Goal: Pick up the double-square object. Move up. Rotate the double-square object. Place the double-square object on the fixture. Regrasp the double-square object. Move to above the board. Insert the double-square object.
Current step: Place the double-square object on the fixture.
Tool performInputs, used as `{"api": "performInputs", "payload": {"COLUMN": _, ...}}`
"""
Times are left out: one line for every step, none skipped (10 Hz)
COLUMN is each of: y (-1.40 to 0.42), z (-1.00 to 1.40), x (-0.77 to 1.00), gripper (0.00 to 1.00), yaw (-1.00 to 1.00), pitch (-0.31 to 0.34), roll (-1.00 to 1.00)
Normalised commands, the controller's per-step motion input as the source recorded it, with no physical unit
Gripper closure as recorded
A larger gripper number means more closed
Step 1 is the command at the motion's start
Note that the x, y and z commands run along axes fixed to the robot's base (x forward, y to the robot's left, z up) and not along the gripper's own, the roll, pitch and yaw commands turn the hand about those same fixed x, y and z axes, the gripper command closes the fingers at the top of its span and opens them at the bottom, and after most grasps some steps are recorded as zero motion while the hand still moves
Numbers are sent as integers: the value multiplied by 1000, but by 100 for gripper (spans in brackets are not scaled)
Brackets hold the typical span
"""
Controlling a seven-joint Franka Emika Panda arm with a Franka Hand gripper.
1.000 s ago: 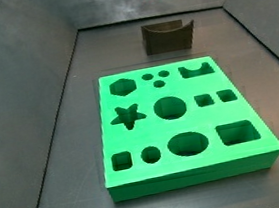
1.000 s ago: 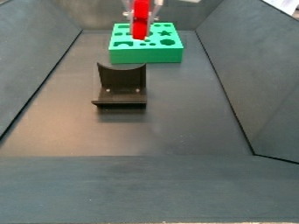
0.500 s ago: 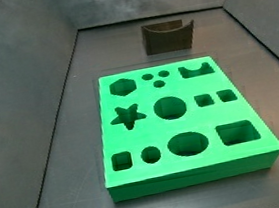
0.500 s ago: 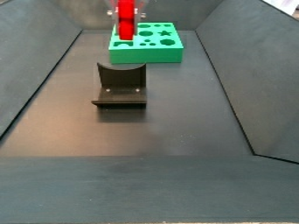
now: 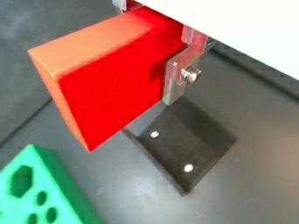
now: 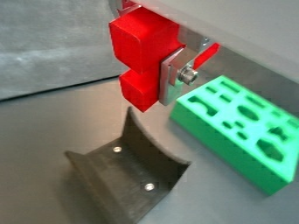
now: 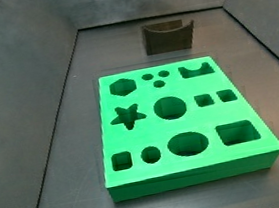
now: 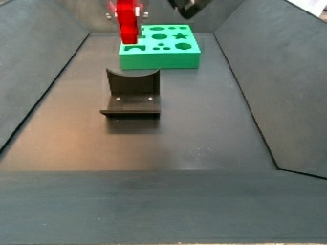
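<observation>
Lab test cell: dark grey floor [image 8: 179,182] boxed in by sloped grey walls [image 7: 22,76]. Holds only rig items: green board [image 7: 180,124], notched fixture [image 8: 132,93], and gripper [image 6: 176,74] high above the floor clamping the red double-square object [image 6: 142,54].

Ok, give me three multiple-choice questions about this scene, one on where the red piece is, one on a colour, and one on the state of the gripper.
1. Where is the double-square object?
A. In a cut-out of the board
B. Resting in the fixture's notch
C. Held in the air above the fixture

2. What colour is the board?
A. Green
B. Blue
C. Yellow

3. What is the gripper doing?
A. Open and empty
B. Shut on the double-square object
C. Pressing on the board

Answers: 1 C, both wrist views show it clear of the fixture below it. 2 A, both side views show a bright green slab. 3 B, a silver finger lies flat against the red block.
</observation>
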Motion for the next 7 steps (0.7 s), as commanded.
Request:
{"api": "performInputs", "payload": {"y": 49, "z": -3, "x": 65, "gripper": 100, "yaw": -135, "pitch": 162, "roll": -485}}
{"api": "performInputs", "payload": {"y": 35, "z": -3, "x": 74, "gripper": 100, "yaw": -132, "pitch": 121, "roll": -284}}
{"api": "performInputs", "payload": {"y": 34, "z": 5, "x": 68, "gripper": 100, "yaw": -123, "pitch": 95, "roll": -212}}
{"api": "performInputs", "payload": {"y": 64, "z": -1000, "x": 100, "gripper": 100, "yaw": -155, "pitch": 55, "roll": -1000}}
{"api": "performInputs", "payload": {"y": 66, "z": -1000, "x": 104, "gripper": 100, "yaw": -155, "pitch": 49, "roll": -1000}}
{"api": "performInputs", "payload": {"y": 76, "z": -1000, "x": 114, "gripper": 100, "yaw": -153, "pitch": 60, "roll": -1000}}
{"api": "performInputs", "payload": {"y": 75, "z": -1000, "x": 123, "gripper": 100, "yaw": -156, "pitch": 72, "roll": -1000}}
